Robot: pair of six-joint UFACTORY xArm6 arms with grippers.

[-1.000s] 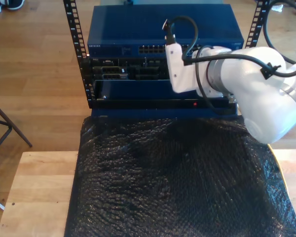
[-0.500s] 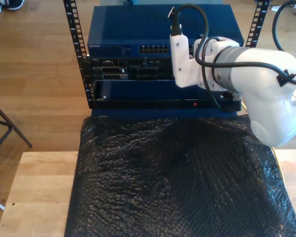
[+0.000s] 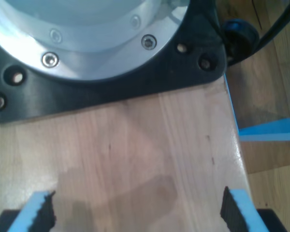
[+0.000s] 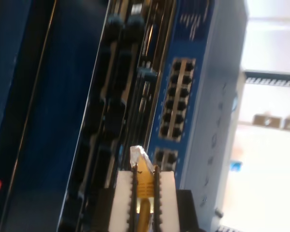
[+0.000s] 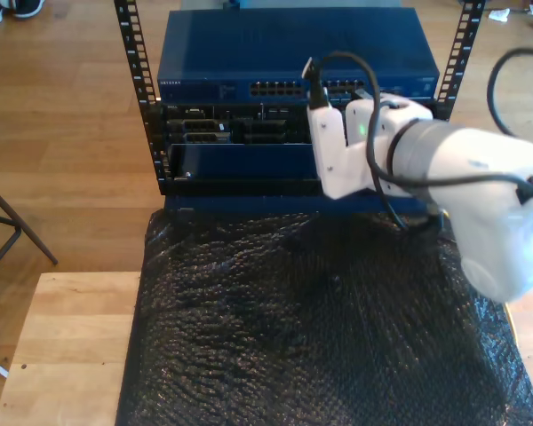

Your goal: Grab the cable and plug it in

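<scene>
My second hand (image 4: pixel 144 193) pinches the thin yellow network cable (image 4: pixel 144 212) between its white fingers (image 4: pixel 123 203), its clear plug (image 4: pixel 138 155) just before the blue switch's port block (image 4: pixel 180 99). My first hand (image 3: pixel 135 212) hangs wide open above the pale wooden desk (image 3: pixel 135 145).

The yellow cable (image 4: pixel 144 203) is pinched between ribbed pads, its clear-yellow plug (image 4: pixel 138 157) poking out just short of the blue switch's port block (image 4: pixel 180 99).
</scene>
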